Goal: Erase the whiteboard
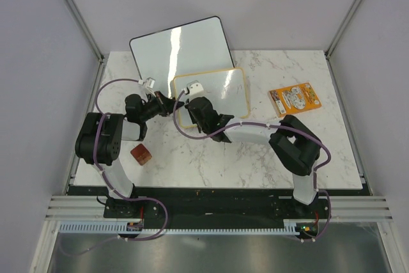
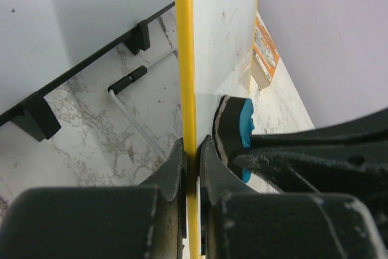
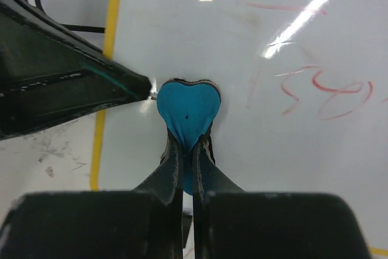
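Observation:
The whiteboard (image 1: 225, 89), small with a yellow frame, lies at the middle back of the table. Red scribbles (image 3: 330, 91) mark its white surface (image 3: 285, 156). My left gripper (image 1: 171, 103) is shut on its yellow left edge (image 2: 184, 59), the jaws (image 2: 191, 147) pinching the frame from both sides. My right gripper (image 1: 199, 108) is shut on a blue heart-shaped eraser (image 3: 188, 108), which presses against the board near that left edge. The same eraser (image 2: 245, 127) shows beside the frame in the left wrist view. The right gripper (image 3: 189, 145) stands close beside the left gripper's fingers (image 3: 73, 89).
A larger black-framed whiteboard (image 1: 179, 46) stands propped up behind; its black stand pieces (image 2: 127, 83) show on the marble. An orange packet (image 1: 294, 99) lies at the right. A reddish-brown block (image 1: 141, 154) sits near the left arm.

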`<state>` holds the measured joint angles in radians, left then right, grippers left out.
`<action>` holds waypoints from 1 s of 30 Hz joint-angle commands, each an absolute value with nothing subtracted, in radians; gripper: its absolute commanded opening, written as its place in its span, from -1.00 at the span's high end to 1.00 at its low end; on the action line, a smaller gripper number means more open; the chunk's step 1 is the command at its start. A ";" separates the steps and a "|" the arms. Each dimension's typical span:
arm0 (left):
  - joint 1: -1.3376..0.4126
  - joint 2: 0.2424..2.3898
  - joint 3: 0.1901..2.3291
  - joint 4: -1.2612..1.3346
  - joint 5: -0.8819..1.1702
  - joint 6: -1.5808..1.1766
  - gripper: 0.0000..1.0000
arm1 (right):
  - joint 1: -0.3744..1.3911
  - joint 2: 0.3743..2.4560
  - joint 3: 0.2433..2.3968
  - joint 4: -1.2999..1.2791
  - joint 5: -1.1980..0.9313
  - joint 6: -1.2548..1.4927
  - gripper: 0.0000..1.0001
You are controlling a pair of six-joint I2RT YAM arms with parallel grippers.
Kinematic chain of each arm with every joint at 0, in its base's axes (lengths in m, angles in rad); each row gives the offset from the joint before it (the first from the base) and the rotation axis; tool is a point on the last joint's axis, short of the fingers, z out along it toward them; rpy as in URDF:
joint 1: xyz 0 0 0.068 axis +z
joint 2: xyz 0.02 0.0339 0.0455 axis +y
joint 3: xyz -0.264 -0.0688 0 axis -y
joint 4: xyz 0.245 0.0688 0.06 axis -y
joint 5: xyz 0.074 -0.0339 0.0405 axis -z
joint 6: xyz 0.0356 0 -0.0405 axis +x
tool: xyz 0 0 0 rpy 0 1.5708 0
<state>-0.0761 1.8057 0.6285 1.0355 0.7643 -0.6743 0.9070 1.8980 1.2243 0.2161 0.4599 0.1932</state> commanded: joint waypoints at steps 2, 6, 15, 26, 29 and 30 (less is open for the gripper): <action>-0.074 1.821 0.612 0.997 0.713 -0.569 0.97 | 0.937 2.002 1.367 0.178 0.561 0.170 1.00; -0.074 1.819 0.611 0.999 0.713 -0.569 0.96 | 0.905 2.013 1.371 0.187 0.615 0.184 1.00; -0.072 1.819 0.607 1.000 0.715 -0.572 0.96 | 0.746 1.964 1.325 0.170 0.577 0.204 1.00; -0.071 1.818 0.607 1.002 0.712 -0.574 0.97 | 0.594 1.945 1.175 0.136 0.534 0.284 1.00; -0.071 1.821 0.607 1.003 0.712 -0.575 0.96 | 0.595 1.922 1.128 0.178 0.467 0.278 1.00; -0.071 1.821 0.607 1.003 0.712 -0.575 0.96 | 0.600 1.904 1.111 0.187 0.444 0.270 1.00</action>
<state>-0.0750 1.8076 0.6262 1.0271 0.7464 -0.6834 0.6315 1.8828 1.2076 0.2981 0.4763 0.2852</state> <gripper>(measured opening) 0.074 0.034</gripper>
